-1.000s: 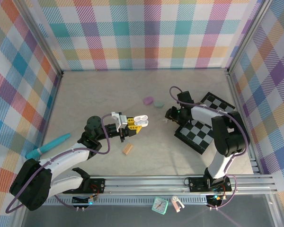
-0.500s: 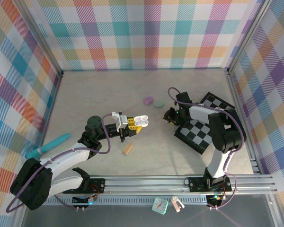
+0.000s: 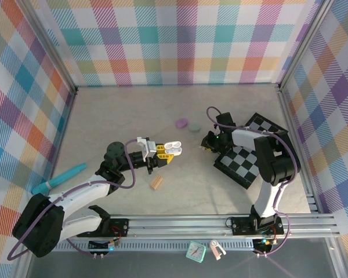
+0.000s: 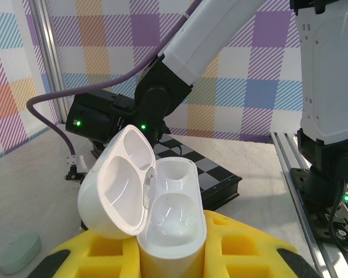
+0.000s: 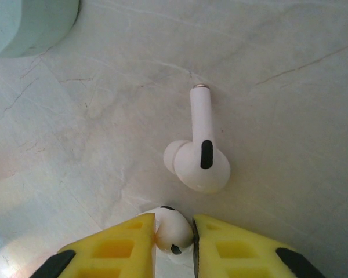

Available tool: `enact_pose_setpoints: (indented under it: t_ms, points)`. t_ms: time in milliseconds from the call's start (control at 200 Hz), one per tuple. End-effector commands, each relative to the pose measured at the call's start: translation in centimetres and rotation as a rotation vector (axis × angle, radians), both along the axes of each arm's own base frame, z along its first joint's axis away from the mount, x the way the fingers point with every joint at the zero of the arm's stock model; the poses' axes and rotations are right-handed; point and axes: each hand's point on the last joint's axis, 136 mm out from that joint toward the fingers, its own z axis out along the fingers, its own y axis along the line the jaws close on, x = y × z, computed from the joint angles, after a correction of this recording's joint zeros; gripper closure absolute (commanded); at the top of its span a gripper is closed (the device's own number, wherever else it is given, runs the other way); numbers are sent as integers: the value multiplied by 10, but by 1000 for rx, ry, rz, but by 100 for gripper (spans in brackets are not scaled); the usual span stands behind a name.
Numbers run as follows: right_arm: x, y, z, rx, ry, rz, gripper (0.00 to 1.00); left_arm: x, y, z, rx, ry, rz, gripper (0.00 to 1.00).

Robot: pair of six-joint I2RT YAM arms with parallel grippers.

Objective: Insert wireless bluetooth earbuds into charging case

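Marble tabletop (image 5: 93, 116). Wrist views: right hand (image 5: 174, 220) pinches white earbud (image 5: 171, 230), second earbud (image 5: 198, 159) loose beside; left hand (image 4: 169, 246) clamps open case (image 4: 168, 202).

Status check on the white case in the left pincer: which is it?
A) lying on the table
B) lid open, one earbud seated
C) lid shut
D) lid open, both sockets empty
D: in the left wrist view the white case stands upright in the left pincer, with its lid swung open and both sockets bare.
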Motion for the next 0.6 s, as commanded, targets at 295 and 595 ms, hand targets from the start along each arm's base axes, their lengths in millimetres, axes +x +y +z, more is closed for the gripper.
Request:
enact_pose_setpoints:
  t_ms: [295, 595]
  points:
    - [1, -8, 12, -102, -66, 63, 82, 3, 2, 1, -5, -26, 8, 100]
    - [-2, -7, 68, -305, -367, 220, 82, 14, 1, -13, 17, 6, 42, 100]
